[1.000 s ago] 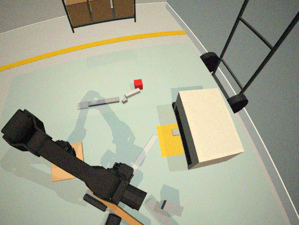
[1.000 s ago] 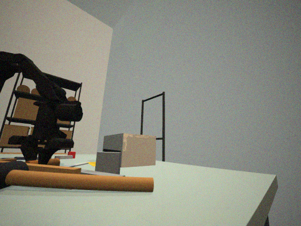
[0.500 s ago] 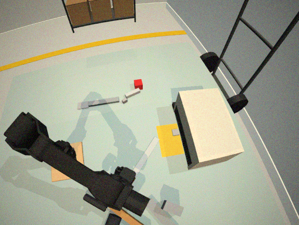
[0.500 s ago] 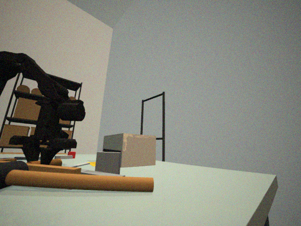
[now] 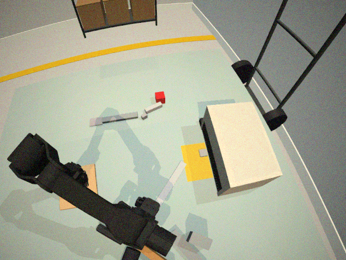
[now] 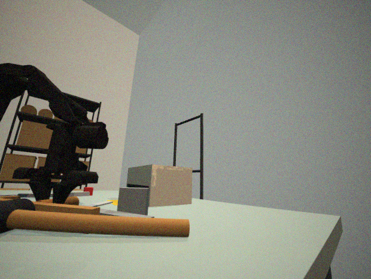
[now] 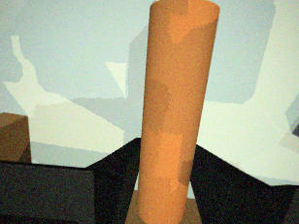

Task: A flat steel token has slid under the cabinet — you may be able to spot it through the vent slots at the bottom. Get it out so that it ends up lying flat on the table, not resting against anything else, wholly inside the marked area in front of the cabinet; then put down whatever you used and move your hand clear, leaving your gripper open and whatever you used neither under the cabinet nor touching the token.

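The token (image 5: 203,153), a small grey square, lies on the yellow marked area (image 5: 197,169) (image 6: 113,202) beside the cabinet's front; whether its far edge is under the cabinet (image 5: 246,142) (image 6: 170,185) I cannot tell. My gripper (image 6: 51,200) (image 7: 163,145) is shut on the orange round handle (image 7: 175,96) of a tool; the fingers are hidden beneath the arm in the top view. The tool's pale flat blade (image 5: 172,180) (image 6: 102,203) reaches towards the marked area, its tip at the area's left edge, apart from the token.
A red cube (image 5: 159,97) (image 6: 88,190), a pale stick (image 5: 153,107) and a long grey bar (image 5: 120,117) lie farther back. A wooden board (image 5: 90,178) is under the arm. Near the front are an orange cylinder (image 6: 105,221), an orange bar (image 6: 69,208) and an upright grey plate (image 6: 131,200).
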